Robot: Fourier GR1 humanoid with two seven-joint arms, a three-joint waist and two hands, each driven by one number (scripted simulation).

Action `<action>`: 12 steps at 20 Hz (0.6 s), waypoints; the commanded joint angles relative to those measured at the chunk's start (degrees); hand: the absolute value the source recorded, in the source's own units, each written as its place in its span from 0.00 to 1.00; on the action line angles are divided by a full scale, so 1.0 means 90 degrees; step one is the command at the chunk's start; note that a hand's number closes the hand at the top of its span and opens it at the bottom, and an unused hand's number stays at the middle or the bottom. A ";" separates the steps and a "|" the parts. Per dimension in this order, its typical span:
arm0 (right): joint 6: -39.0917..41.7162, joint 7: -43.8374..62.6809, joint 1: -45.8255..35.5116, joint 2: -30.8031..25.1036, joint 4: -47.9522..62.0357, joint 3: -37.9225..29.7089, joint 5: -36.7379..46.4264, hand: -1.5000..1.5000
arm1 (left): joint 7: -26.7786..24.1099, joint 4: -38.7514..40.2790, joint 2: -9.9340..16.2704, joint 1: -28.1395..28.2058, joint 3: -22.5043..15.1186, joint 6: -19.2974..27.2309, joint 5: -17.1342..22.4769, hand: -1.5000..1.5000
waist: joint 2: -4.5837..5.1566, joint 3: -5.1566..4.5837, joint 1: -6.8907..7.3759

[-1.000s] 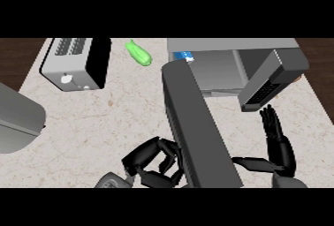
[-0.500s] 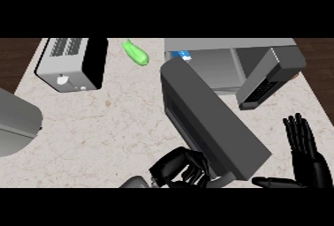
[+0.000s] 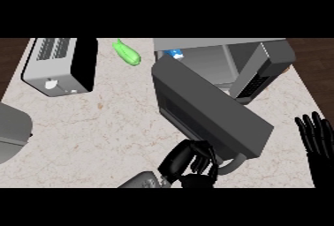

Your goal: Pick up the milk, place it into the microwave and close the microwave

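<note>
The milk (image 3: 175, 54) stood at the back, a small white-and-blue carton just at the left front corner of the microwave (image 3: 225, 57), mostly hidden by the top of the open door; whether it was inside the cavity or just beside the opening could not be told. As a judgement, a carton like that would be light and fairly stiff but would dent if squeezed, and its smooth sides could slip, so it would best be taken round the middle of the body, not by the top.

Nearest, at the lower edge, the left hand (image 3: 189, 161) had its fingers curled at the door's lower end, by the grey handle (image 3: 231, 167); whether they closed round it was hard to make out, since the dark fingers ran together. At the right edge the right hand (image 3: 318, 141) rested, fingers straight and apart, holding nothing, its wrist cut off.

Farther up, the microwave door (image 3: 209, 110) slanted across the marbled counter (image 3: 98, 123). Beyond lay a toaster (image 3: 58, 64) at the left and a green vegetable (image 3: 128, 54) near the milk. A grey object (image 3: 13, 132) at the left was cut off.
</note>
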 commanded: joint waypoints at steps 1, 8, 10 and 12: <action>0.0314 0.0384 -0.0116 -0.0209 -0.0429 0.0047 -0.0340 0.00 | -0.0277 -0.0025 -0.0104 -0.0408 -0.0177 0.0624 0.0592 1.00 | 0.0033 -0.0017 -0.0154; 0.0911 0.0602 0.0016 -0.0477 -0.1006 0.0388 -0.0608 0.00 | -0.0356 0.0329 -0.0107 -0.1301 0.0069 0.0965 0.1365 1.00 | 0.0102 -0.0015 -0.0582; 0.0946 0.0733 -0.0122 -0.0588 -0.1051 0.0297 -0.0758 0.00 | -0.0339 0.0373 -0.0107 -0.1465 0.0112 0.1107 0.1591 1.00 | 0.0139 -0.0017 -0.0687; 0.0994 0.0766 -0.0252 -0.0579 -0.1120 0.0318 -0.0906 0.00 | -0.0351 0.0551 -0.0108 -0.1635 0.0195 0.1281 0.1758 1.00 | 0.0171 -0.0011 -0.0727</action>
